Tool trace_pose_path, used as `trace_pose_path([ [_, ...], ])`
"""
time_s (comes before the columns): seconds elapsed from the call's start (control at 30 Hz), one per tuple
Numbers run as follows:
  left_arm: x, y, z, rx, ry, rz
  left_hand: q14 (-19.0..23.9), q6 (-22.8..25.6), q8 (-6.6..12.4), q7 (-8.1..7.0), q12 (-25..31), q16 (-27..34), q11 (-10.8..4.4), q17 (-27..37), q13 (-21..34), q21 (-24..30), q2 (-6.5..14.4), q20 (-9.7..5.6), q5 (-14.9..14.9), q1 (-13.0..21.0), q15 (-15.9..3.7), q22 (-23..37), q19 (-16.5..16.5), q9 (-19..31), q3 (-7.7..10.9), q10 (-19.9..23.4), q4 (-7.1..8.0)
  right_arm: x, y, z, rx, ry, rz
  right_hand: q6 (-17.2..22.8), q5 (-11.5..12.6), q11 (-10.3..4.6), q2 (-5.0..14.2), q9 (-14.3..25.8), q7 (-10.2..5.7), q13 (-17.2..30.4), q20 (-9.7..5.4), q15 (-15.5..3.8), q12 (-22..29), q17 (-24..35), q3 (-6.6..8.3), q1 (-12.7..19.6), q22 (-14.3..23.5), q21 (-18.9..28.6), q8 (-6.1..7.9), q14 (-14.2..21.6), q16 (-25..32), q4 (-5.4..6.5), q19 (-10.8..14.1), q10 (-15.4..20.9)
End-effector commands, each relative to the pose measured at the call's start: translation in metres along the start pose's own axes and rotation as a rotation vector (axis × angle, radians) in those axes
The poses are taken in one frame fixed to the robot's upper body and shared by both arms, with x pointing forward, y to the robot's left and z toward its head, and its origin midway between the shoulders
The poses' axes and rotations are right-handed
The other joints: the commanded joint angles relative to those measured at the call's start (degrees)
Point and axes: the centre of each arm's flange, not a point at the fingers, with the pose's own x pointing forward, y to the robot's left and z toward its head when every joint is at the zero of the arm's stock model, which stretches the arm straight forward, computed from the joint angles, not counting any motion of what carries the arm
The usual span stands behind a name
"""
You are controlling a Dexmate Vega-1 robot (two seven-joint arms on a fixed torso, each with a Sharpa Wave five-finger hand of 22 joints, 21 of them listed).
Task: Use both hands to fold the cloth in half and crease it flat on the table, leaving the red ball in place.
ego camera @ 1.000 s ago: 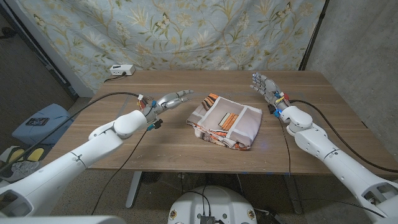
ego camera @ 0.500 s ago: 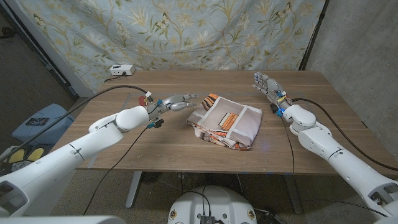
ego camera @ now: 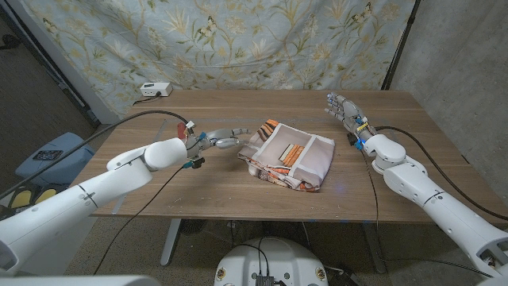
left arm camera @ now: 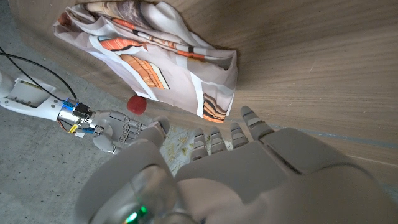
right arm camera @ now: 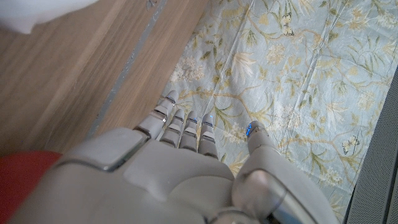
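Just beside cloth (ego camera: pixel 287 156) — left fingers (ego camera: pixel 236 135).

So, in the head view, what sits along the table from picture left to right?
White left hand with fingers towards the cloth → folded patterned cloth with orange stripes → white right hand, fingers apart, near the table's far right.
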Motion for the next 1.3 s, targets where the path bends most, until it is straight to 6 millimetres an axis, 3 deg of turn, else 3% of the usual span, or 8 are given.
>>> trace_pose_path([
  [0.03,-0.004,-0.003,0.001,0.108,0.076,-0.073,-1.3,-0.8,0.03,-0.04,-0.1,-0.01,-0.18,0.4,0.18,-0.37,0.22,0.02,0.08,-0.92,0.33,0.18,-1.17,0.19,-0.01,-1.09,0.99,-0.003,-0.001,0.003,-0.011,-0.006,-0.006,0.28,0.4,0.08,-0.05,0.11,0.18,0.25,-0.63,-0.01,0.13,0.19,-0.07,0.3,0.09,0.04,0.22,0.0,-0.12,-0.01,-0.45,0.22],
  [0.43,-0.005,0.0,0.007,0.15,0.12,-0.136,-1.82,-0.87,0.35,0.03,0.23,0.06,-0.21,0.52,0.15,-0.63,0.55,-0.11,0.3,-1.64,0.15,0.18,-2.67,0.17,0.29,-0.52,2.15,-0.011,-0.003,0.004,-0.016,-0.003,-0.023,0.3,0.42,-0.06,-0.02,0.1,0.04,0.26,-0.63,-0.04,0.04,0.19,-0.12,0.36,0.09,0.02,0.21,-0.13,-0.21,-0.04,-0.71,0.02],
  [0.7,-0.003,0.006,0.011,0.162,0.132,-0.157,-2.04,-0.68,0.63,0.39,0.77,0.26,-0.56,0.67,0.12,-0.72,0.44,-0.24,0.41,-2.93,0.25,0.19,-4.16,0.17,0.5,0.93,4.07,-0.016,-0.004,0.004,-0.017,-0.002,-0.033,0.31,0.43,0.01,0.01,0.1,0.02,0.26,-0.22,0.1,0.01,0.2,-0.14,0.4,0.09,-0.02,0.2,-0.25,-0.28,-0.06,-1.03,-0.09],
  [0.87,-0.003,0.01,0.012,0.169,0.131,-0.154,-2.31,1.88,1.44,1.11,1.8,0.06,-1.07,0.13,0.06,-0.54,0.02,-0.13,0.67,-3.19,0.46,0.18,-5.4,0.13,1.38,4.3,4.42,-0.019,-0.006,0.004,-0.023,-0.004,-0.034,0.32,0.44,0.19,0.01,0.1,-0.07,0.26,-0.23,0.12,0.0,0.19,-0.17,0.44,0.09,0.0,0.2,-0.29,-0.32,-0.08,-1.18,-0.14],
  [1.3,0.006,0.011,0.014,0.198,0.167,-0.214,-0.46,7.01,2.54,2.26,2.18,0.68,-1.45,0.01,-0.02,-0.23,-0.13,-0.52,0.71,-4.12,0.15,0.15,-6.28,0.13,1.9,6.9,5.26,-0.021,-0.008,0.003,-0.02,-0.009,-0.048,0.37,0.44,0.16,0.02,0.1,-0.21,0.27,-0.26,0.05,-0.06,0.21,-0.26,0.47,0.1,0.11,0.19,-0.42,-0.39,-0.07,-1.28,-0.39],
])
